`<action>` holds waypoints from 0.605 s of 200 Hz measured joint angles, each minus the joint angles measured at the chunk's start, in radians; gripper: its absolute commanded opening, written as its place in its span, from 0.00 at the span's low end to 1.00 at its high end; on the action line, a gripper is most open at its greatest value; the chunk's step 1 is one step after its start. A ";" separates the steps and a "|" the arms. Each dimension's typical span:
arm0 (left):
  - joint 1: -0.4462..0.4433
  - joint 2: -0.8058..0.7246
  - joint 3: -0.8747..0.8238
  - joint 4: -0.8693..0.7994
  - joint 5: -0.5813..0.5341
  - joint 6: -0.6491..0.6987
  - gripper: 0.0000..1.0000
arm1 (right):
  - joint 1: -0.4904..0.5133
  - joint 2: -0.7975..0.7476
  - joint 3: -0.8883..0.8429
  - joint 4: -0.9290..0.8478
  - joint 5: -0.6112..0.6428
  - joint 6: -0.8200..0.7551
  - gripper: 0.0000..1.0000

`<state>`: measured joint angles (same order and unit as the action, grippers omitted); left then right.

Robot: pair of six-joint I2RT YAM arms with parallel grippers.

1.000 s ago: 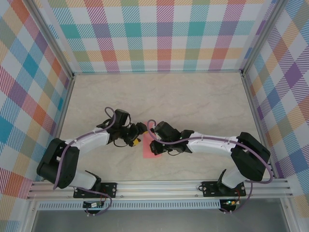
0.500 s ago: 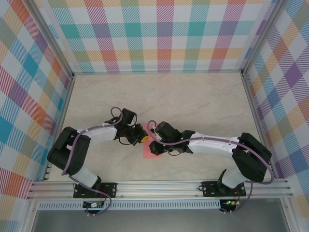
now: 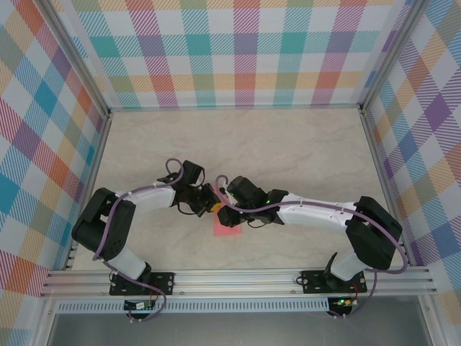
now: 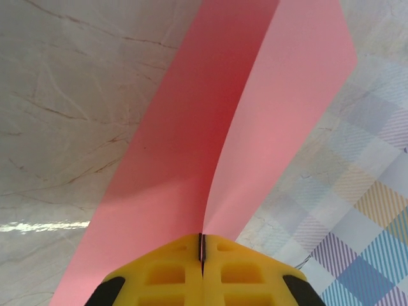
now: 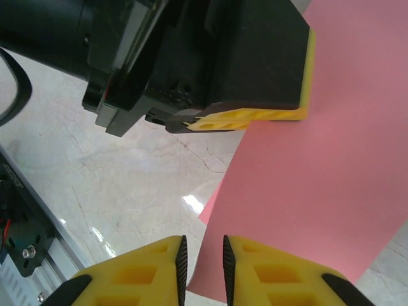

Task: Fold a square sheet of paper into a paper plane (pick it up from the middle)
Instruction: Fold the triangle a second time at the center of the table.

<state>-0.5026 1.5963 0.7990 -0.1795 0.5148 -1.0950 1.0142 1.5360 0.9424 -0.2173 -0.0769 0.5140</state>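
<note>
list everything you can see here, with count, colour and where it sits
paper plane: one, salmon pink, folded along a centre crease, mid table towards the front, between the two grippers
table: one, beige marble pattern, under everything
walls: three, pastel plaid, left, back and right of the table
frame rail: one, silver, along the near edge, carrying both arm bases
cables: purple, one running along each arm
left arm and right arm: white and black, reaching in to the middle
left gripper: one, yellow fingers, shut on the paper plane at its crease
right gripper: one, yellow fingers, a narrow gap open, at the paper plane's edge
</note>
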 measured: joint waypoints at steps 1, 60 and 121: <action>0.000 0.000 0.000 0.000 0.000 0.000 0.00 | 0.000 0.000 0.000 0.000 0.000 0.000 0.21; 0.000 0.002 0.018 -0.010 0.009 0.015 0.00 | 0.000 0.010 0.000 -0.030 0.004 -0.003 0.27; 0.000 0.007 0.018 -0.013 0.011 0.019 0.00 | 0.000 0.010 0.000 -0.038 0.009 -0.003 0.21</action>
<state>-0.5026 1.6035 0.8165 -0.1925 0.5262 -1.0756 1.0142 1.5459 0.9428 -0.2554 -0.0677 0.5106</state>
